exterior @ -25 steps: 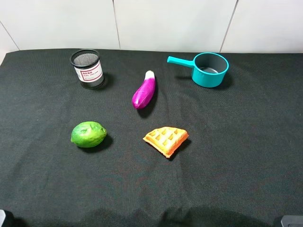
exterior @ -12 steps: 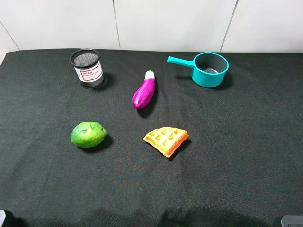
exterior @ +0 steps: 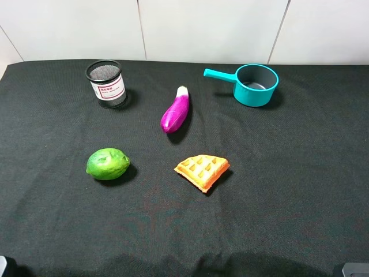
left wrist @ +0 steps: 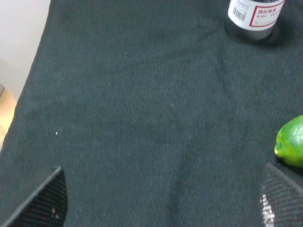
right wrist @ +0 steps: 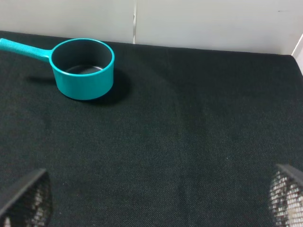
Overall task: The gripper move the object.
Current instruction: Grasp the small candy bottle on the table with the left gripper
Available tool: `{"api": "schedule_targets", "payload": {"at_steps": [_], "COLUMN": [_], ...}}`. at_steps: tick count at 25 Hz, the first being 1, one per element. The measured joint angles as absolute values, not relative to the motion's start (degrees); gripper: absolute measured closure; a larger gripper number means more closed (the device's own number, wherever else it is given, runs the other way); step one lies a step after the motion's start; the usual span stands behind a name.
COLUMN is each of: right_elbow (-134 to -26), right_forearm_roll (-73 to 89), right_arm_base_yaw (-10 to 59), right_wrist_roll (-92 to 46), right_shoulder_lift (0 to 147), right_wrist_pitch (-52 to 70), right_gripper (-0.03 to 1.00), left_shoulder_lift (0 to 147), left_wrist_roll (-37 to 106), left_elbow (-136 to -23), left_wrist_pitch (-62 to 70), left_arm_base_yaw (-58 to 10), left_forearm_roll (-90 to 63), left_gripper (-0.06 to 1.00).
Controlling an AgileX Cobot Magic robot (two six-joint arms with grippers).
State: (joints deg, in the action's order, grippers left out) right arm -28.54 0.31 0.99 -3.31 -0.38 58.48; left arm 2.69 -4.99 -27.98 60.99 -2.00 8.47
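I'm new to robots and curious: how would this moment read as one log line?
stage: no grasp yet | mesh cup: upright, back left, free | left gripper: open, empty | right gripper: open, empty

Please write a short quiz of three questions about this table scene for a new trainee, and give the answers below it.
1. True or false: the mesh cup stands upright, apart from the lime.
2. Which thing lies nearest to the waffle piece? A) the lime B) the eggplant C) the mesh cup
3. Fill in: the left hand holds nothing, and its fingertips are far apart, so it is ____.
Key: 1 true; 2 B; 3 open.
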Motion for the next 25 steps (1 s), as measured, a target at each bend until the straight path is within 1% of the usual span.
{"api": "schedule_targets", "payload": {"at_steps": [17,25], "right_elbow": [-28.54,-28.54], "right_forearm_roll": [0.31,0.31], "right_arm_base_yaw": [0.99,0.99], "right_wrist_roll": [-3.31,-3.31], "right_shoulder_lift": [-0.38,-0.38], "right_wrist_pitch": [58.48,58.48], "right_gripper": [0.27,0.27], "left_shoulder_lift": [27.3,34.29], "left_wrist_roll": [-4.99,-4.99], "left_elbow": [-29.76,-29.88], "left_wrist_pitch": [59.2,56.49], "left_arm_base_yaw": [-2.0,-2.0], "left_forearm_roll": [8.69,8.64], "left_gripper": [0.1,0.1]}}
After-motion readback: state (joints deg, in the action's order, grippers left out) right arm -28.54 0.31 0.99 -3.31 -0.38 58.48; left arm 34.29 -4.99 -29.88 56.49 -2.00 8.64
